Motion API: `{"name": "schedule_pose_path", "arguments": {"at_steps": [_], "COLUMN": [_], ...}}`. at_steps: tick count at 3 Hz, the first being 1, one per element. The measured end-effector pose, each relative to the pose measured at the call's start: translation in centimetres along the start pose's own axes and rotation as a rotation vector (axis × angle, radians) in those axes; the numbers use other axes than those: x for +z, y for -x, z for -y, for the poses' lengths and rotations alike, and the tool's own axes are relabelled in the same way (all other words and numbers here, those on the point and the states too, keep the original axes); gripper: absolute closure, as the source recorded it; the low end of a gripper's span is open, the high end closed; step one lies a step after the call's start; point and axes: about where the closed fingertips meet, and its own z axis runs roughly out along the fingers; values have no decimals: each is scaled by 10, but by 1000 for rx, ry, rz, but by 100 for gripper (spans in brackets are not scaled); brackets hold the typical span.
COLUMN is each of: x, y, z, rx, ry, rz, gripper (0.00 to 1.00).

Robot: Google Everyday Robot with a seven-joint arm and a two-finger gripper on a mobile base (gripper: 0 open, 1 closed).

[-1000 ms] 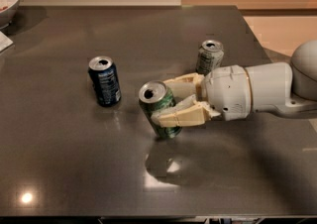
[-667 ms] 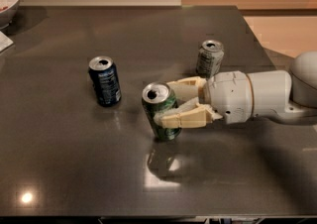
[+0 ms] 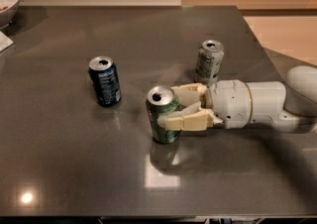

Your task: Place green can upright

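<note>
End effector (image 3: 170,105), reaching in from the right, is opening around the upright green can (image 3: 159,113) standing on the bench (image 3: 74,158).

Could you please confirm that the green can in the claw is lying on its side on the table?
Not quite: the camera view shows the green can standing upright on the table, opening upward, in the claw.
</note>
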Motion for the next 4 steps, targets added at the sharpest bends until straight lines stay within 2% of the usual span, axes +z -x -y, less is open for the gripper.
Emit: {"name": "schedule_pose_path", "arguments": {"at_steps": [1,2,3,4], "x": [-2,1,2,2], "y": [-5,-4,-3,-3], "z": [3,2,2,2], "rx": [5,3,1,1], "ry": [8,12,15,16], "rz": [32,29,29,28], "gripper": [38,13,0,0]}}
